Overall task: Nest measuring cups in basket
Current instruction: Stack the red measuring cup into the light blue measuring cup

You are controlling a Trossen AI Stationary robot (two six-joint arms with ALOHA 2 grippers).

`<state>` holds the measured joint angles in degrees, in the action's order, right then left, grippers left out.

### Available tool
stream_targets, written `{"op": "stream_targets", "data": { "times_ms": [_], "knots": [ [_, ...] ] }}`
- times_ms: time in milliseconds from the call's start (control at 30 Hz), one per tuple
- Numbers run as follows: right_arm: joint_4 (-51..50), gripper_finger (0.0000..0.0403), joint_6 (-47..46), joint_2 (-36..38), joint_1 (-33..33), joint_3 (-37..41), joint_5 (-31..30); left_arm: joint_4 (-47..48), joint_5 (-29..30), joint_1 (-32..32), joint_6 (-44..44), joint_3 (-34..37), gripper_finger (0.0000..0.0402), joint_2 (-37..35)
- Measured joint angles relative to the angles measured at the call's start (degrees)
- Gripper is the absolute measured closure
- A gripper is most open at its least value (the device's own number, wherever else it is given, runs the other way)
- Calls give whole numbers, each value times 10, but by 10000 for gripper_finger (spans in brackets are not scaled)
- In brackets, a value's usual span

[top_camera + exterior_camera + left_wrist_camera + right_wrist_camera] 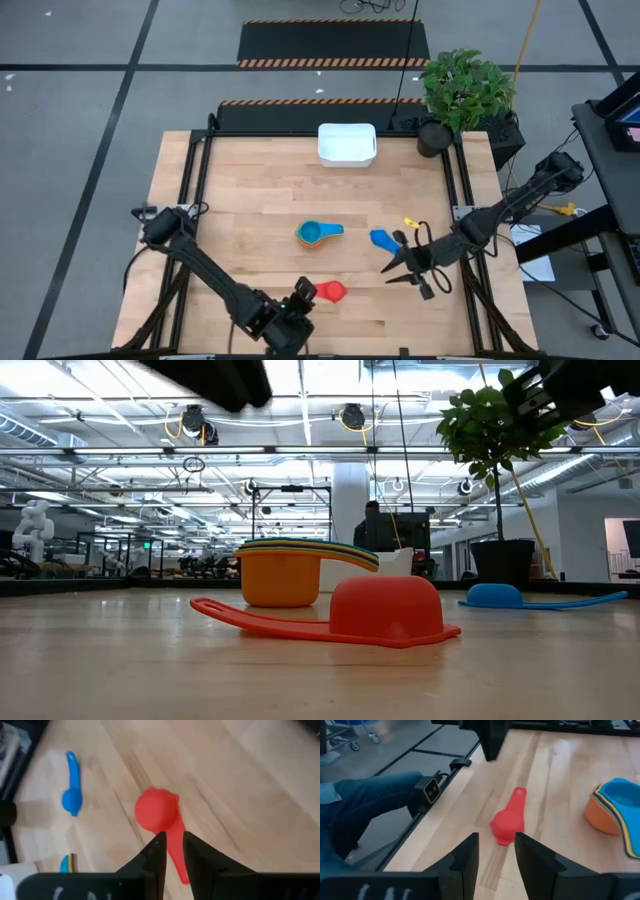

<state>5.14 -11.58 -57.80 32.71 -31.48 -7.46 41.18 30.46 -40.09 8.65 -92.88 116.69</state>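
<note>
Measuring cups: the red plastic cup [156,810] lies upside down on the wooden table [250,210], its flat handle well below the left end effector's [170,845] narrowly parted fingers. Pinching that thin handle off-centre could let it slip or flip away.

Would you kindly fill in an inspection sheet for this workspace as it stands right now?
Surface: wooden table, no spills seen.
Job's things: white basket at the far edge, no cups seen in it; nested stack of cups mid-table, orange outermost, light blue inside; red cup upside down near the front edge; dark blue cup upside down, right of the stack.
Clutter: nothing seen.
Grippers: left gripper over the red cup's handle, fingers narrowly apart well above it; right gripper raised beside the dark blue cup, holding nothing.
Cables: wiring along both arms; cables on the floor beyond the table.
Surroundings: potted plant at the far right corner; open hall behind.
</note>
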Motion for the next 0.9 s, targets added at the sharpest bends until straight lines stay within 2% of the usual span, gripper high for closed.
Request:
{"op": "stream_targets", "data": {
  "times_ms": [100,300,500,700,900],
  "knots": [
    [2,282,1,0,9,0,0,-8,-10,4,9,0,336,17],
    [6,282,6,0,11,0,-4,50,-12,2,43,0,336,33],
    [6,282,7,0,11,0,-17,87,-15,4,3,1,329,32],
    [6,282,32,0,11,0,-17,78,-11,9,33,45,260,41],
    [6,282,59,0,11,0,-17,55,36,12,57,92,192,40]
  ]
}}
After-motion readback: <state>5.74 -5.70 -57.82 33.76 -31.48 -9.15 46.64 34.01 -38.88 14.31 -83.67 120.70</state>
